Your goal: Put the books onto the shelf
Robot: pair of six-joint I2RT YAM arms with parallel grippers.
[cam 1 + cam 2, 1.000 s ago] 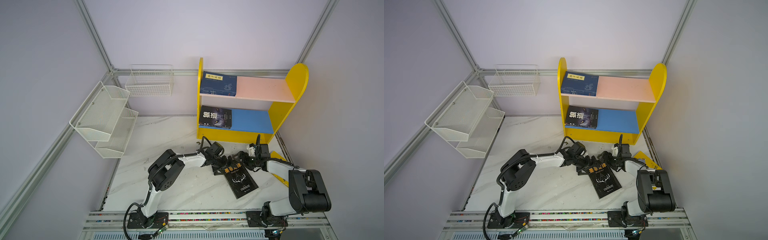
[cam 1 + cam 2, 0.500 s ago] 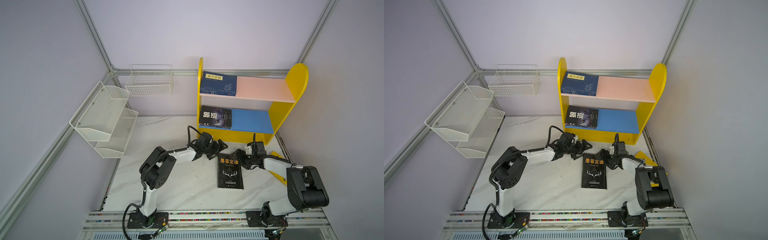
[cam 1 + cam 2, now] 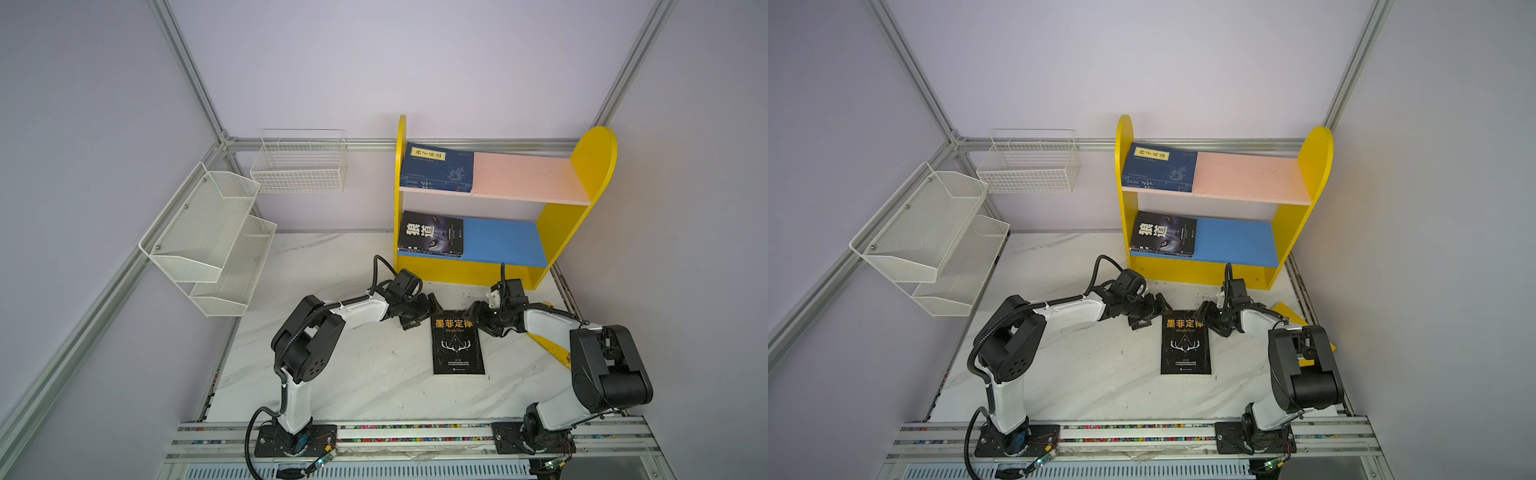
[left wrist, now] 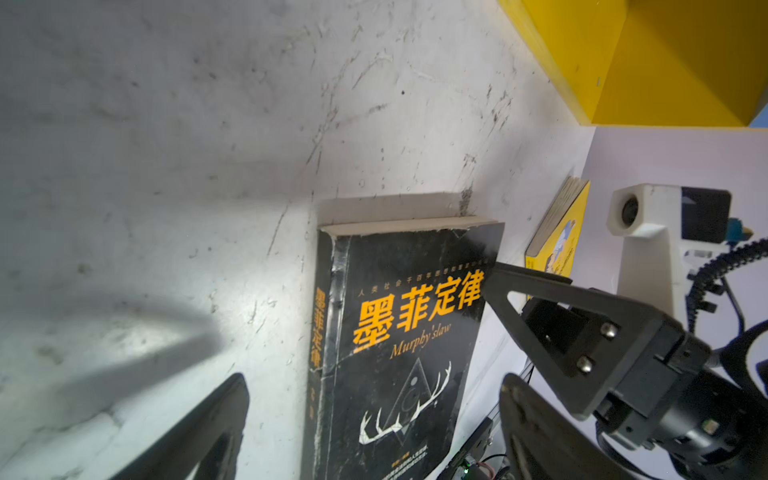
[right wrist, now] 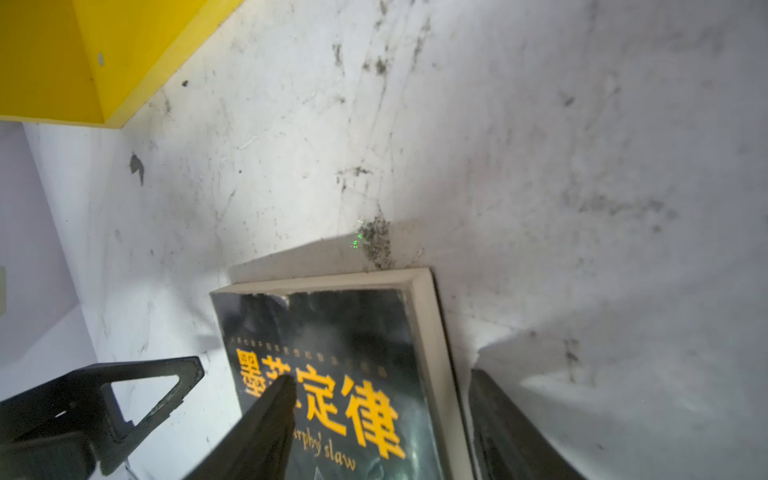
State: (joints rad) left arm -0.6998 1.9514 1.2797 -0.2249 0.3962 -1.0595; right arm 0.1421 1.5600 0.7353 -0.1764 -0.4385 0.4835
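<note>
A black book (image 3: 457, 347) with an orange title lies flat on the marble table, square to the front edge. My left gripper (image 3: 424, 313) is open at its far left corner; in the left wrist view the book (image 4: 395, 353) lies between the wide-apart jaws (image 4: 374, 415). My right gripper (image 3: 478, 322) straddles the far right corner. In the right wrist view (image 5: 382, 386) one finger lies over the cover and the other on the table beside the page edge. The shelf (image 3: 594, 166) holds a navy book (image 3: 436, 168) above and a black book (image 3: 430, 232) below.
A yellow book (image 3: 552, 349) lies at the table's right edge under my right arm, also seen in the left wrist view (image 4: 557, 241). A white mesh rack (image 3: 208, 237) and a wire basket (image 3: 299, 162) hang on the left and back walls.
The black book has turned from slanted to straight and shifted toward the shelf. My left gripper has come back to its left corner. My right jaws have narrowed over its right edge.
</note>
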